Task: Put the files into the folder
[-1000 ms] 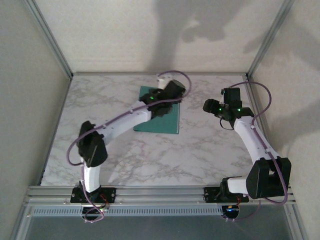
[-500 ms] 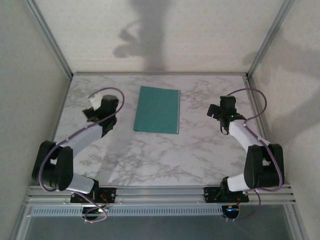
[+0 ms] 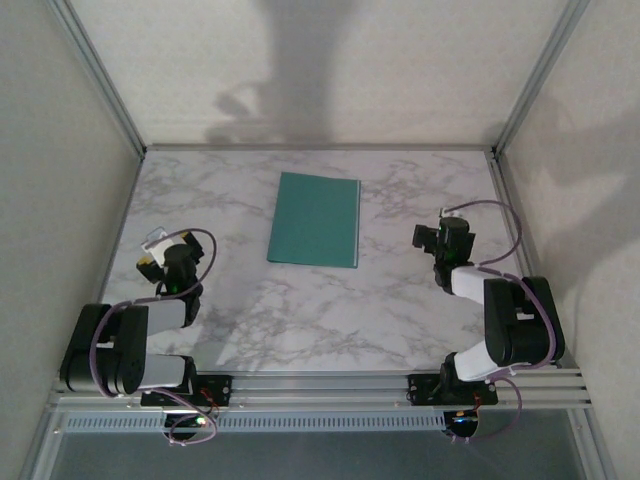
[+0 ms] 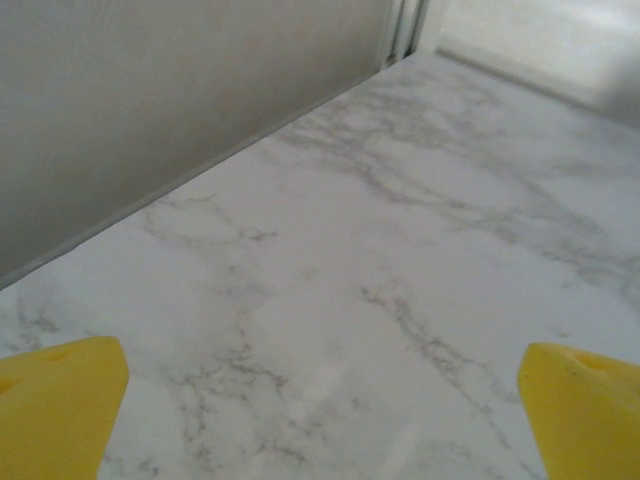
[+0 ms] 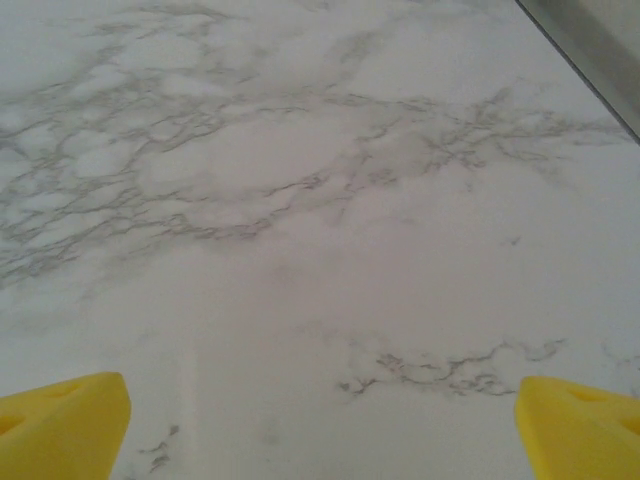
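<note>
The teal-green folder (image 3: 314, 220) lies shut and flat on the marble table (image 3: 300, 310), at the middle back. The files are out of view. My left gripper (image 3: 153, 252) sits low over the near left of the table, well to the left of the folder. In the left wrist view the left gripper (image 4: 320, 420) is open, its yellow fingertips (image 4: 60, 405) wide apart over bare marble. My right gripper (image 3: 428, 238) is to the right of the folder. In the right wrist view the right gripper (image 5: 320, 425) is open too, with nothing between its fingertips (image 5: 575, 425).
Grey side walls (image 4: 150, 110) and metal corner posts (image 3: 100, 85) close in the table on the left, right and back. An aluminium rail (image 3: 320, 385) runs along the near edge, where both arm bases are bolted.
The left arm has pulled back off the folder to the near left. The right arm has folded back toward its base. The folder now lies uncovered, in the same place.
</note>
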